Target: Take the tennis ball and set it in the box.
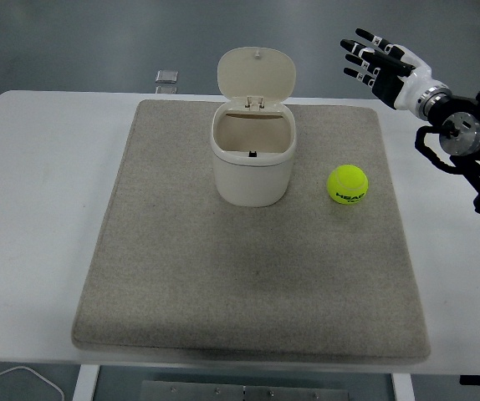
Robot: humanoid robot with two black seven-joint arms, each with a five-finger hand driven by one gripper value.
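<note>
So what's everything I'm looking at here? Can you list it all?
tennis ball: one, yellow-green, on the mat, right of the bin
lidded bin: one, cream, lid flipped up, on the mat's far half
mat: one, grey-beige, covering the table's middle
table: one, white
small square object: one, grey, at the table's far edge
cable: one, white, below the near-left table edge
right hand: one, black and white, fingers spread, raised above the table's far right corner, holding nothing
</note>
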